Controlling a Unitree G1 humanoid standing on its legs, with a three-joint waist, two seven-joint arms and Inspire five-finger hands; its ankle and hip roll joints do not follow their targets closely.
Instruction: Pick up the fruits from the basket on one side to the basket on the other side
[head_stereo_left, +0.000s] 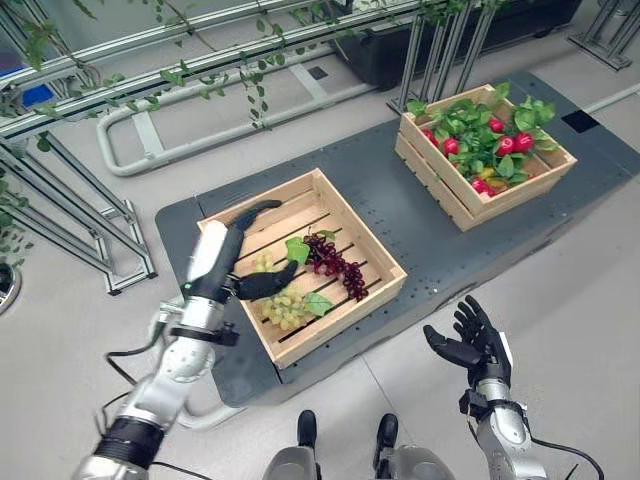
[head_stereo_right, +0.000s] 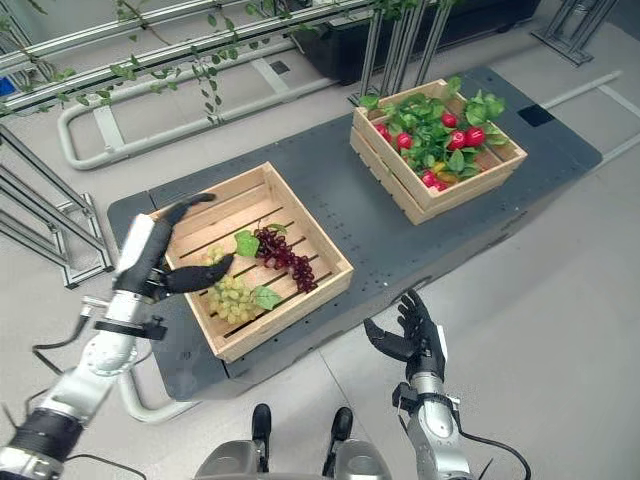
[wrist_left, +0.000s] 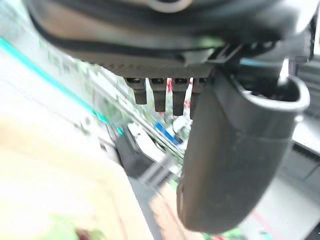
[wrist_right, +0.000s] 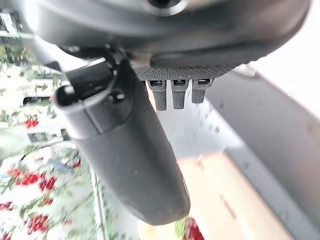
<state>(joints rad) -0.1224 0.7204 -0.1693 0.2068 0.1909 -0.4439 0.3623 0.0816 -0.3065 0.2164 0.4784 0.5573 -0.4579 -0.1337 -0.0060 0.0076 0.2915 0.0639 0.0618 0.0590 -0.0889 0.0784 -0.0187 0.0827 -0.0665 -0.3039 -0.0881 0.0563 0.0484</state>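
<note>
- Left hand (head_stereo_left: 228, 262) is spread over the near crate (head_stereo_left: 372, 250), holding nothing; green grapes (head_stereo_left: 284, 306) and dark grapes (head_stereo_left: 336, 264) lie below its thumb, slightly apart.
- Closing now would catch neither bunch (nor even a leaf).
- Right hand (head_stereo_left: 478, 340) hangs relaxed, off the platform (head_stereo_left: 420, 215); far crate (head_stereo_left: 470, 208) is well apart, so a loose bunch could drop.

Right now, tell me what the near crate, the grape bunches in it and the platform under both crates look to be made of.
Near crate: pale unfinished wood, slatted, grain visible.
Green grapes and dark red grapes: glossy and uniform with flat leaves, possibly plastic imitations; cannot confirm.
Platform: dark grey matte sheet with small holes, likely metal or a rubber mat.
The left robot hand hovers open over the crate.
</note>
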